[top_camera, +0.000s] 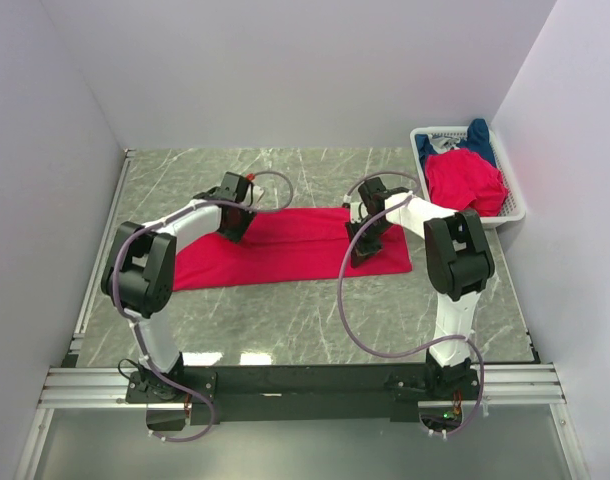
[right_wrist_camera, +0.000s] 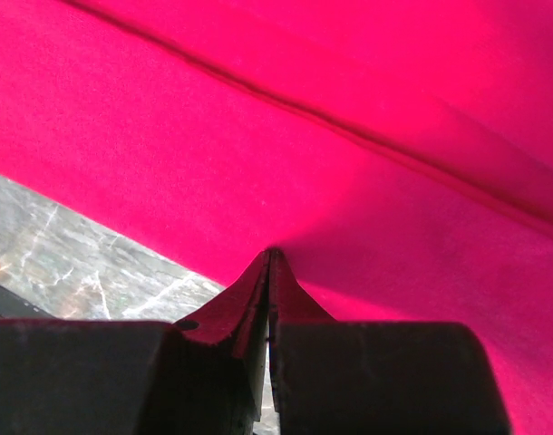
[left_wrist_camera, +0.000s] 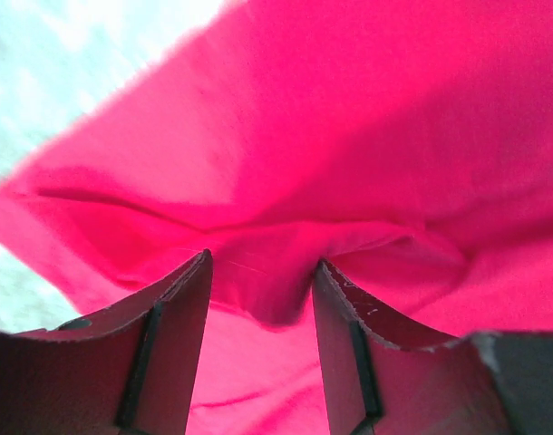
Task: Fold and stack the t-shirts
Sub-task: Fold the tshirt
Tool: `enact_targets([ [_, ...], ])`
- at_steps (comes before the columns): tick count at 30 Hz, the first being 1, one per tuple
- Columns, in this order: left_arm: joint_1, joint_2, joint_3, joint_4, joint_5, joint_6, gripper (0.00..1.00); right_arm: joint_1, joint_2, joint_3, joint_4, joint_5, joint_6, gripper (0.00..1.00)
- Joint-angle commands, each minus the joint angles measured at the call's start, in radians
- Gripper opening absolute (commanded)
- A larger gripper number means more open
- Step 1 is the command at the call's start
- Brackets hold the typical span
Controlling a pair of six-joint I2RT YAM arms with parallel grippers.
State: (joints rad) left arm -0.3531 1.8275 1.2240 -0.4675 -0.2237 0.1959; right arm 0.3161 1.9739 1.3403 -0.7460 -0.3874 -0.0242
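Left of the basket [top_camera: 421, 152], one red t-shirt [top_camera: 295, 250] lies on the surface [top_camera: 285, 320] as a long band. The right gripper [right_wrist_camera: 270, 254] is shut and empty, its tips resting on the cloth toward the end nearer the basket. The left gripper [left_wrist_camera: 263, 265] is released, astride a ridge of cloth at the far end. Judgement: a fold is under way; both grippers must grip the cloth before they lift together.

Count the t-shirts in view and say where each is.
3. One red t-shirt lies spread on the table; a second red t-shirt and a blue t-shirt are heaped in the white basket. Others may be hidden beneath them.
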Motion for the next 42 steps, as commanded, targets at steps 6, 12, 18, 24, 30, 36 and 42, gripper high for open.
enact_targets([
  [6, -0.023, 0.087, 0.198, 0.024, -0.069, 0.085, 0.54, -0.020, 0.010, -0.012, -0.003, -0.019, -0.013, 0.06],
  [12, -0.018, 0.107, 0.264, 0.017, -0.030, 0.068, 0.54, -0.022, -0.010, -0.016, -0.010, -0.024, -0.023, 0.06],
  [18, 0.080, -0.039, 0.230, -0.063, 0.202, -0.030, 0.48, -0.029, -0.069, 0.006, -0.018, -0.025, -0.062, 0.06],
  [24, 0.249, -0.102, 0.163, -0.183, 0.426, -0.076, 0.39, -0.040, -0.055, 0.163, -0.073, 0.070, -0.123, 0.06],
  [30, 0.293, -0.112, 0.022, -0.201, 0.492, -0.105, 0.39, -0.043, 0.045, 0.324, -0.096, 0.218, -0.187, 0.06],
  [36, 0.298, -0.086, -0.041, -0.200, 0.471, -0.131, 0.38, -0.043, 0.155, 0.375, -0.105, 0.289, -0.217, 0.05],
  [42, 0.322, -0.019, -0.047, -0.191, 0.435, -0.133, 0.38, -0.043, 0.181, 0.313, -0.121, 0.415, -0.250, 0.04],
])
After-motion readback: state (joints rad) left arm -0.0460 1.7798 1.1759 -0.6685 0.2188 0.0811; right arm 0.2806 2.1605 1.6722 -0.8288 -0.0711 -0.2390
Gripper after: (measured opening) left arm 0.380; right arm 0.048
